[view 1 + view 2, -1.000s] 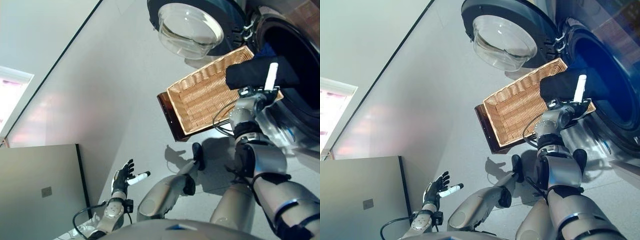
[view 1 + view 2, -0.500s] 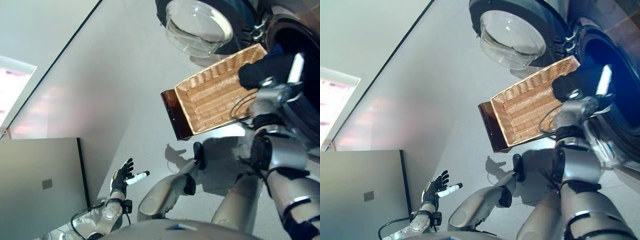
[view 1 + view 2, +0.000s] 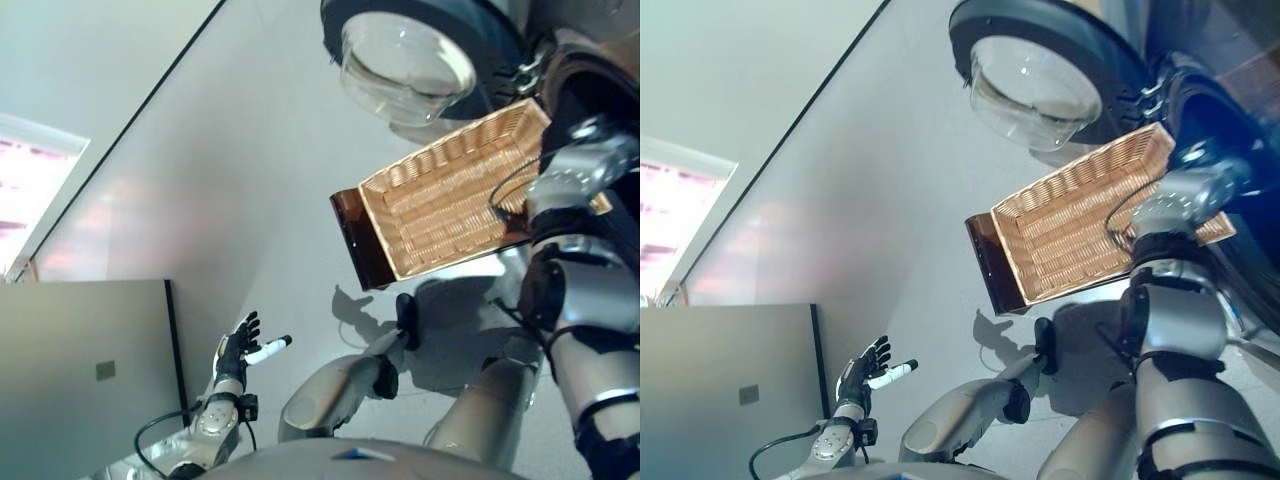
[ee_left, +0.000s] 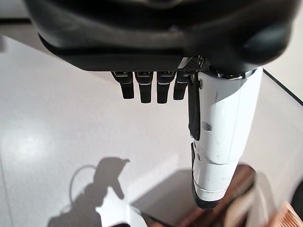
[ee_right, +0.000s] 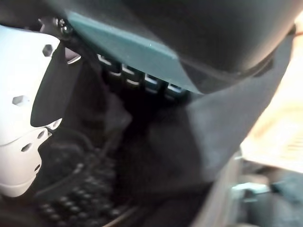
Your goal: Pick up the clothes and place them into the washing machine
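Far left, low in the scene, the left hand hangs idle, fingers straight and spread, holding nothing. Moving right, the wicker basket sits empty on its dark stand, the round glass door swung open beyond it. Rightmost, the right hand reaches into the washing machine drum with the dark garment draped around it; whether its fingers pinch the cloth, I cannot tell. Best advice: push deep past the rim, then let go so nothing trails out.
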Available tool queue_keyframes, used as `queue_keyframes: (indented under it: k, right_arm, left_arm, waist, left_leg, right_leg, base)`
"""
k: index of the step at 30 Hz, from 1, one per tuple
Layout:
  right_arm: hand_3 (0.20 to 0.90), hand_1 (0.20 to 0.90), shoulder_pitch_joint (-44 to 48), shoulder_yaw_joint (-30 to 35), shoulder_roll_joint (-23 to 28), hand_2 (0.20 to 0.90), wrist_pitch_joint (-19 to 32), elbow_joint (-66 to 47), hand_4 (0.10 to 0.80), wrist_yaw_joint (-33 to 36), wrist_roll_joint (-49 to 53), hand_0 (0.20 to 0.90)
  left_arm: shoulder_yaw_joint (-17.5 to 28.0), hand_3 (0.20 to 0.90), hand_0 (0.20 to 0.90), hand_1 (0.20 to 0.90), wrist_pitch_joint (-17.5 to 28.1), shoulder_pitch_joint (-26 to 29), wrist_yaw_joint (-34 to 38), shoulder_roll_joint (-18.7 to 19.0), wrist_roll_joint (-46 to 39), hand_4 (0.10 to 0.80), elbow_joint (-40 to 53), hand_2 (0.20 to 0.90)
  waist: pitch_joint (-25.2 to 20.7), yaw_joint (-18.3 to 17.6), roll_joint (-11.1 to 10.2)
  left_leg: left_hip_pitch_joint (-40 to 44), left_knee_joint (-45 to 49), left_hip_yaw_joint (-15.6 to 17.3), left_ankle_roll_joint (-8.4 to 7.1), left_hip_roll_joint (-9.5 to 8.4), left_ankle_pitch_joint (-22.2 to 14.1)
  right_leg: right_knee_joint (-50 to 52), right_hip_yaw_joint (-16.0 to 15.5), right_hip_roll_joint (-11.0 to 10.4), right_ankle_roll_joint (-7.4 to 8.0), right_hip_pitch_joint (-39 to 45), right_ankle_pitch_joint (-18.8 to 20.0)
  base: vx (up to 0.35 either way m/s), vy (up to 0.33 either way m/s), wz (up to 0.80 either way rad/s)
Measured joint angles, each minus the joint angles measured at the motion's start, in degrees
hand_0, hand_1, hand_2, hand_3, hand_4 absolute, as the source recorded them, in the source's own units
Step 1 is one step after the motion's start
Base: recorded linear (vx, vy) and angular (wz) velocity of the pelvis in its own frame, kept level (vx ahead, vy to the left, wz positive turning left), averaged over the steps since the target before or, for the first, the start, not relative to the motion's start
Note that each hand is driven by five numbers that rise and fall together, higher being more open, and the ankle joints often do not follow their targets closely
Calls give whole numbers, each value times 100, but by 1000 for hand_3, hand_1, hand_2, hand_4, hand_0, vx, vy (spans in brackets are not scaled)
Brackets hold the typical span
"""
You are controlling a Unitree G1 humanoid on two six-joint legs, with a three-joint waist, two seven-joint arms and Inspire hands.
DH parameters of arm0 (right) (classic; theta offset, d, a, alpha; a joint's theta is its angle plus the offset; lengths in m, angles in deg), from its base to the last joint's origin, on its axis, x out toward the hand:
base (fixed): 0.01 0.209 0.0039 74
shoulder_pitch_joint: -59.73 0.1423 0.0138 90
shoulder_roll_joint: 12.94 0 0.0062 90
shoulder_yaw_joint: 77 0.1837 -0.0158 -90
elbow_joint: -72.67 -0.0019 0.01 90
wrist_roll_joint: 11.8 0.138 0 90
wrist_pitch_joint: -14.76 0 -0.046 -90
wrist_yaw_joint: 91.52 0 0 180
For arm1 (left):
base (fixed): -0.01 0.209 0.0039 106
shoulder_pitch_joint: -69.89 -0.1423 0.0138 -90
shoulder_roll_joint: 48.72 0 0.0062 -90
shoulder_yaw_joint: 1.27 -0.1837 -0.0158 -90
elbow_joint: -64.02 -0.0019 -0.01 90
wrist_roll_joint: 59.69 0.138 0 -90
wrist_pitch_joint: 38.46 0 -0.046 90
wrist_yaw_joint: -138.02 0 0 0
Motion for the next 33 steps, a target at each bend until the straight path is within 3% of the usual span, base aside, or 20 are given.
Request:
queue_keyframes:
  k: [2,9,13,22,30,33]
  right_arm:
    - [900,900,-327,24,-270,900,-103,226,800,-124,-67,900]
    - [900,900,-1310,-35,-1032,900,-555,592,800,-313,56,900]
    - [900,900,-1451,-44,-1103,900,-547,580,800,-406,76,900]
    - [900,900,-1904,-244,-1401,900,-572,593,800,-454,176,900]
    - [900,900,-1961,-248,-1487,900,-535,568,800,-522,204,900]
    - [900,900,-2076,-233,-1517,900,-531,568,800,-499,307,900]
  left_arm:
    - [-13,900,900,900,3,26,2,-30,34,800,-20,900]
    - [-161,900,900,900,-119,-76,2,-104,263,800,-222,900]
    - [-166,900,900,900,-166,-109,2,-203,340,800,-554,900]
    - [-120,900,900,900,-274,-274,-9,-236,330,800,-788,900]
    - [-86,900,900,900,-257,-273,-54,-217,306,800,-877,900]
    - [-86,900,900,900,-256,-265,-58,-147,308,800,-920,900]
  waist:
    - [-4,-86,1]
    - [-56,-71,49]
    - [-64,-86,17]
    - [-292,-86,-683]
    - [-226,-93,-810]
    - [-139,-105,-894]
  left_leg:
    - [110,1,-30,-61,61,-80]
    - [104,20,-76,-6,121,-140]
    - [126,167,-144,-17,129,-128]
    - [315,255,-138,35,150,-170]
    - [210,687,-217,245,148,-331]
    - [175,961,-347,358,29,-424]
  right_leg:
    - [25,-67,44,-52,130,-38]
    - [145,-107,85,-91,108,-60]
    - [160,-176,71,-117,276,-78]
    - [103,-217,82,-122,506,-85]
    - [197,-234,60,-129,614,-103]
    - [762,-108,-42,-17,528,-436]
  base:
    - [-60,-15,0]
    - [-25,-7,3]
    - [18,-9,15]
    - [3,-1,-2]
    - [63,61,4]
    - [70,47,26]
